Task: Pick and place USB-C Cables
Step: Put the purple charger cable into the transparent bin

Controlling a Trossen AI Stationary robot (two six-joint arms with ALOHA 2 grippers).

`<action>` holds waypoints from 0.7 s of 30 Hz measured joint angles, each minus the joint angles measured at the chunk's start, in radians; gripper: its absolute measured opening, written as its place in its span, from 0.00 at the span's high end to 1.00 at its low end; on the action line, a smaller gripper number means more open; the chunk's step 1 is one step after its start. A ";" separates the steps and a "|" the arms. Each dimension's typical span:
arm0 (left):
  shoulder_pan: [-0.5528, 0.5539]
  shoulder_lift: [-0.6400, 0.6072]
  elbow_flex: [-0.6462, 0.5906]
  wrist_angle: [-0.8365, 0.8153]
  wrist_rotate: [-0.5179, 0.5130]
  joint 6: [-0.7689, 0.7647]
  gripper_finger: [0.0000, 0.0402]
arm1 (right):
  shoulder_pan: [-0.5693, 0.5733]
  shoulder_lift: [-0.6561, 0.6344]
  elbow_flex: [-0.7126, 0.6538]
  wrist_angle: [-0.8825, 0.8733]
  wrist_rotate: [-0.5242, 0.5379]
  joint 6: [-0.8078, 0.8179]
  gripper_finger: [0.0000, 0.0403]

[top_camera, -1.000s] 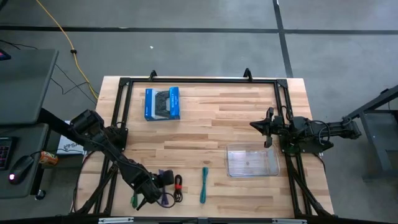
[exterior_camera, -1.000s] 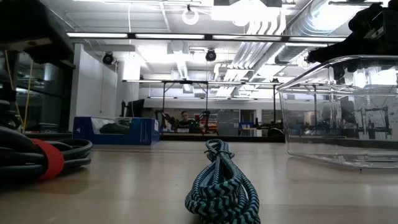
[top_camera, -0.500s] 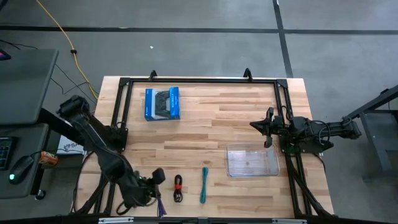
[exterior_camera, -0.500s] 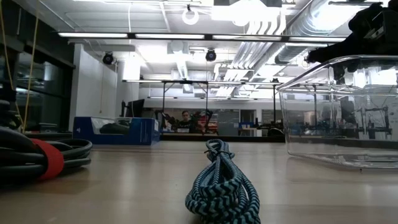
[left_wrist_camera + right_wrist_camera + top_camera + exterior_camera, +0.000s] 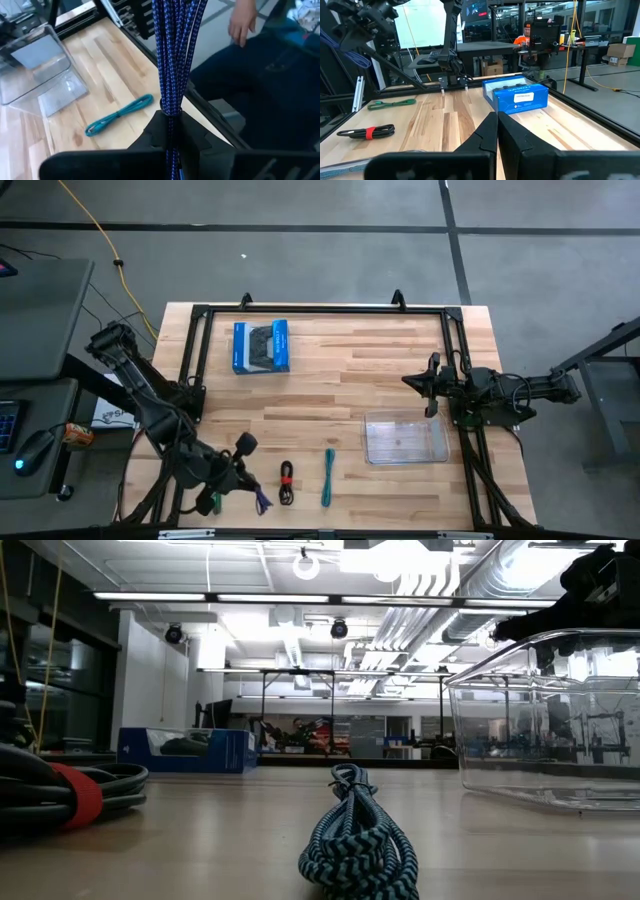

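four cables, one of them lifted in the left tool

four short cable bundles belong to this job, and the left tool [image 5: 243, 480] is clenched on the purple cable [image 5: 172, 55], near the front left corner of the surface [image 5: 340, 395]. in the left wrist view the braided strands run straight out from between the dark fingers [image 5: 192, 135], pinched near the middle of the bundle, and the tool is raised well above the wood. i judge that this grip is chosen so the loose loops hang together and do not catch on the other bundles.

the green cable [image 5: 214, 503] lies just beside the left arm at the front edge. the black cable with a red band [image 5: 287, 482] and the teal cable [image 5: 327, 477] lie flat a little to the right, apart from each other. the teal one has a woven, zigzag texture and is folded long and thin. the black one looks smooth and rubbery.

the clear plastic bin [image 5: 405, 439] stands on the right part of the surface, with thin glossy walls and nothing visible inside. probably it is the place for the cables.

the right tool [image 5: 422, 383] waits just behind the bin, its fingers pressed together on nothing. a blue box [image 5: 261, 346] stands at the back left.
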 joint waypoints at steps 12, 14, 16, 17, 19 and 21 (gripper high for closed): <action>0.136 -0.021 0.000 0.027 -0.109 0.100 1.00 | 0.000 0.000 0.000 0.000 0.000 0.000 1.00; 0.206 -0.034 -0.001 0.049 -0.061 0.132 1.00 | 0.000 0.000 0.000 0.000 0.000 0.000 1.00; 0.276 -0.052 -0.002 0.069 -0.001 0.165 1.00 | 0.000 0.000 0.000 0.000 0.000 0.000 1.00; 0.310 -0.060 -0.002 0.090 0.021 0.178 1.00 | 0.000 0.000 0.000 0.000 0.000 0.000 1.00; 0.376 -0.081 -0.001 0.119 0.051 0.205 1.00 | 0.000 0.000 0.000 0.000 0.000 0.000 1.00; 0.435 -0.099 -0.005 0.158 0.065 0.218 1.00 | 0.000 0.000 0.000 0.000 0.000 0.000 1.00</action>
